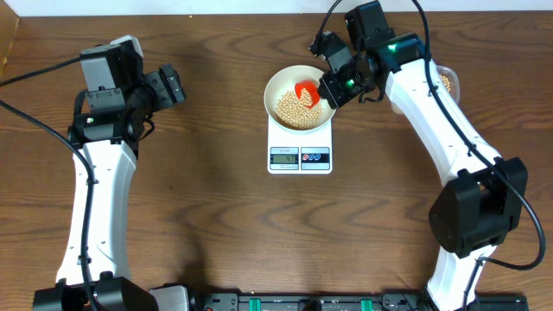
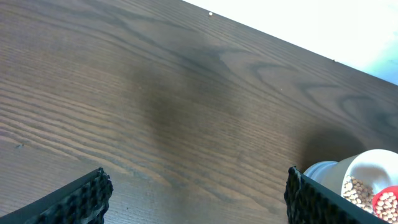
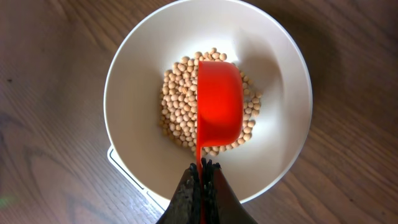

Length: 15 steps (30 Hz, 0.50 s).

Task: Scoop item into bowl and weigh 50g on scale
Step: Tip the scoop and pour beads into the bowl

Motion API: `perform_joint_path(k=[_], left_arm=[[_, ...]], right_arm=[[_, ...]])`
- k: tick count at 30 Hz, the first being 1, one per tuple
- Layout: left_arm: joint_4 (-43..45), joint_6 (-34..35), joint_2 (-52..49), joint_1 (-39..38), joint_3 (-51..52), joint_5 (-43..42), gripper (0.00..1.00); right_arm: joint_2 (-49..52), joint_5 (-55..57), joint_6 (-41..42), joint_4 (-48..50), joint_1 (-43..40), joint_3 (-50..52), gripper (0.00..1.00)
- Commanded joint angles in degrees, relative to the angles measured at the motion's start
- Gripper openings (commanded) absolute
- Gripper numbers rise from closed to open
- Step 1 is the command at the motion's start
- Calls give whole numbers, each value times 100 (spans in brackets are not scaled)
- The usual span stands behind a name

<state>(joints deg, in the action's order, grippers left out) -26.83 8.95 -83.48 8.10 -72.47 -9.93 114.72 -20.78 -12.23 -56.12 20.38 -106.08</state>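
Observation:
The white bowl (image 1: 299, 98) (image 3: 143, 68) stands on the white scale (image 1: 300, 149), whose corner (image 3: 121, 165) peeks out below the bowl in the right wrist view. A heap of pale-tan beans (image 1: 292, 109) (image 3: 177, 106) lies in the bowl. My right gripper (image 1: 335, 86) (image 3: 202, 167) is shut on the thin handle of an orange scoop (image 1: 306, 90) (image 3: 219, 106), which is tipped on its side over the beans. My left gripper (image 1: 171, 85) (image 2: 196, 196) hangs open over bare wood at the left, far from the bowl, with nothing between its fingers.
A clear tub with beans (image 1: 448, 82) sits at the right edge behind the right arm. The scale's display and buttons (image 1: 299, 156) face the front. In the left wrist view the bowl (image 2: 367, 180) shows at the lower right.

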Motion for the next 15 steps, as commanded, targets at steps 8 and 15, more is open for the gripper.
perform_joint_path(k=[8, 15], left_arm=[[-17, -79, 11, 13, -52, 55, 91], [-17, -79, 11, 13, -52, 55, 91]], right_arm=[[4, 63, -398, 13, 72, -144, 1], [4, 122, -522, 11, 72, -144, 1]])
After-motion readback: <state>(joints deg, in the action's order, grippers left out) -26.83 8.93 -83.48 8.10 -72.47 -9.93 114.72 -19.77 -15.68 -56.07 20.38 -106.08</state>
